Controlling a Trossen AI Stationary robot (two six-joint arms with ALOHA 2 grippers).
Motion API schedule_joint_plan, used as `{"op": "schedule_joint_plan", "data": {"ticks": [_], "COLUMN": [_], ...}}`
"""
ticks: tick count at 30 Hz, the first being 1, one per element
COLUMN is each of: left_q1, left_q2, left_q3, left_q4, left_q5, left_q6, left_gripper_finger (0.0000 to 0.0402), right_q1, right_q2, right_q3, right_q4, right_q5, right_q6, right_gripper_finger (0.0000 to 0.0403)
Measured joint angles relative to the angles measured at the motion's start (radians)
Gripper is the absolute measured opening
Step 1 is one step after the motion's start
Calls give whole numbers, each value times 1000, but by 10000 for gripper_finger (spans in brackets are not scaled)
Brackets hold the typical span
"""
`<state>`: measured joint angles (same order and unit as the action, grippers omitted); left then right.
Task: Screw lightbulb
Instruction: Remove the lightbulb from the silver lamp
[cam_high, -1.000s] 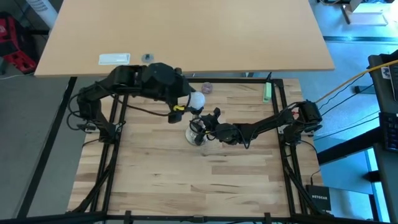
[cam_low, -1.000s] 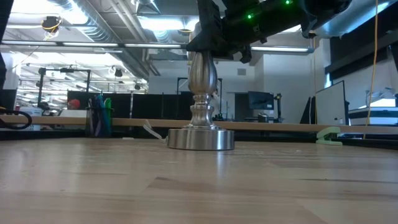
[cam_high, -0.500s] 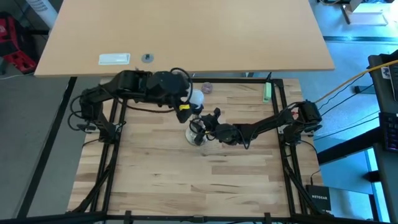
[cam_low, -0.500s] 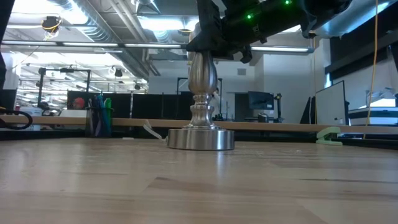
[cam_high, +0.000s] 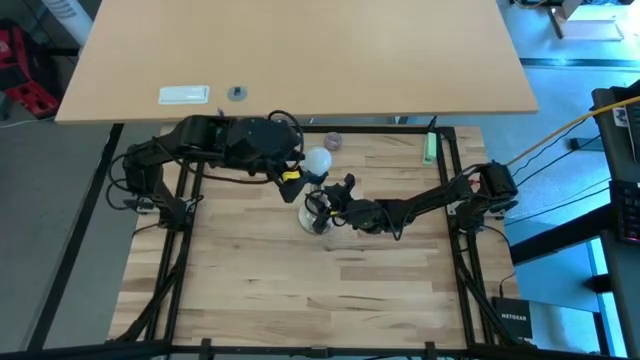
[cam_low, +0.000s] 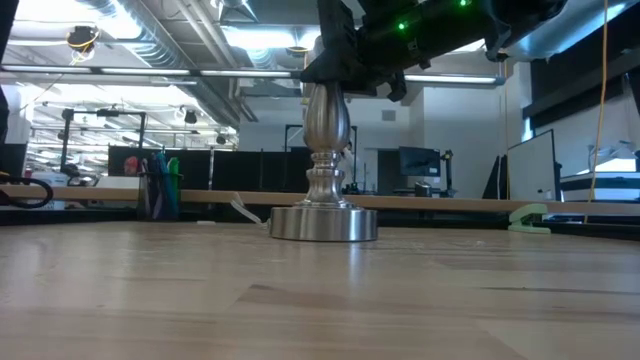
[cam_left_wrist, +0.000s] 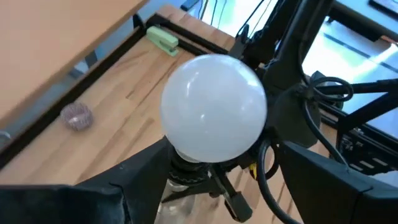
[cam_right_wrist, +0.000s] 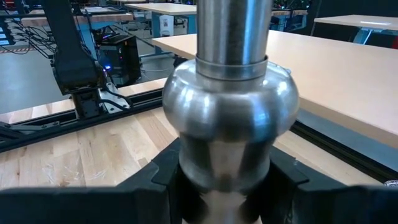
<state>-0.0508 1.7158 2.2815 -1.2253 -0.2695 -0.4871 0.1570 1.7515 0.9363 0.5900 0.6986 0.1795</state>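
The white lightbulb stands upright with its narrow base in the dark socket on top of the silvery stand. The stand's round base rests on the wooden table. My left gripper reaches in from the table's left, slanting down. It is open, with one finger on either side of the bulb's lower half. My right gripper comes from the table's right and is shut on the stand's stem. My left gripper has one finger on each side of the bulb's lower half, and I cannot tell whether they touch it. My right gripper pinches the upper part of the stand's stem, below a rounded bulge, between its two fingers. They come about level from the table's right, across the stem. The stand is upright with its base on the table.
A small greyish knob and a green clip lie near the table's far edge. Black frame rails run along the table's sides. On the tan tabletop behind lie a white flat item and a small round piece.
My left hand has rolled about the line it points along, staying at the bulb; its yellow tag has shifted beside the bulb. The right gripper, the stand and the bulb have kept their places.
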Motion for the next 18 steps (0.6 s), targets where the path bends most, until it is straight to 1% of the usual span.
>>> {"op": "schedule_joint_plan", "data": {"ticks": [5, 8, 12, 18], "left_q1": [1, 1, 5, 6], "left_q2": [-8, -8, -8, -8], "left_q3": [1, 1, 1, 1], "left_q4": [3, -21, -58, -65], "left_q5": [-1, -2, -29, -46], "left_q6": [35, 44, 75, 106], "left_gripper_finger": [287, 287, 287, 287], "right_q1": [0, 0, 0, 0], "right_q2": [0, 0, 0, 0], "right_q3": [0, 0, 0, 0], "right_q4": [0, 0, 0, 0], "right_q5": [-1, -1, -2, -3], "right_q6": [0, 0, 0, -1], "right_gripper_finger": [138, 138, 138, 138]}}
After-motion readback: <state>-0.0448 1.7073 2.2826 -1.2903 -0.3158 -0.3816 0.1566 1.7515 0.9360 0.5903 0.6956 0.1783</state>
